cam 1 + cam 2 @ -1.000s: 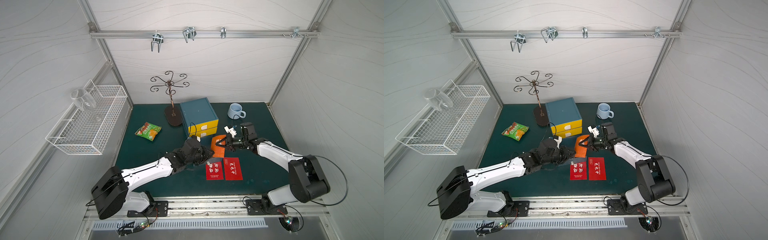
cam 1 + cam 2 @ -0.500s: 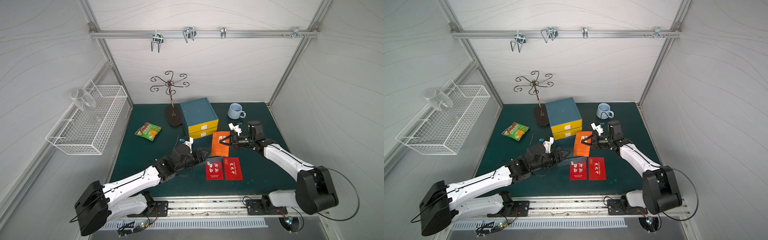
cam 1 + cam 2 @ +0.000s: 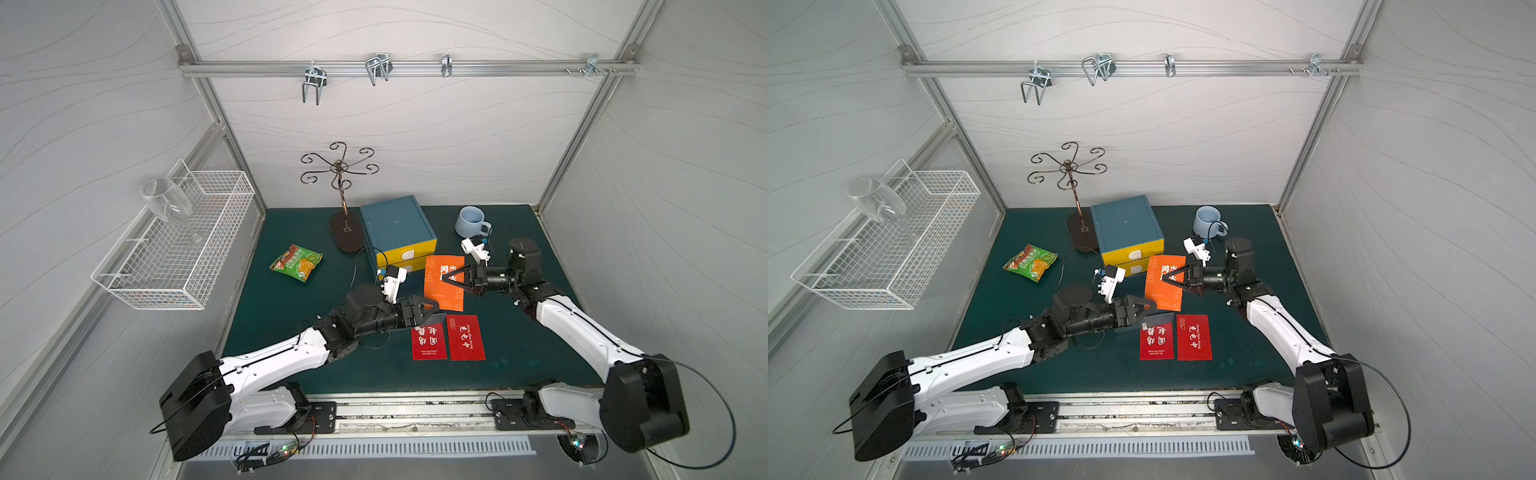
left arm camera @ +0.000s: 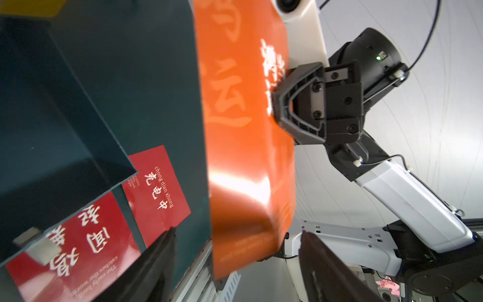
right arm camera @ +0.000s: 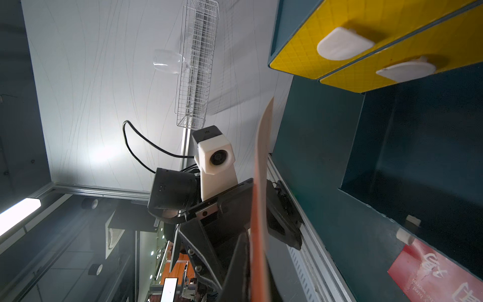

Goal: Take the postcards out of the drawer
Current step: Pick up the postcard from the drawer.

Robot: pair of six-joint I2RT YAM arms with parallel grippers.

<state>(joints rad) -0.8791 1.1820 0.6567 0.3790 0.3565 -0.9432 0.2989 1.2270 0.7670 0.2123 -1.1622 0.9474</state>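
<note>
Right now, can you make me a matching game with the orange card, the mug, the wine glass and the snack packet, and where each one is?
Things:
1. orange card
2. mug
3. wine glass
4. snack packet

Places:
A. in the wire basket on the side wall
B. pinched in the right gripper, up in the air
C. flat on the green mat, left of the drawers
D. upright near the mat's back edge

Pairs: 1-B, 2-D, 3-A, 4-C
</note>
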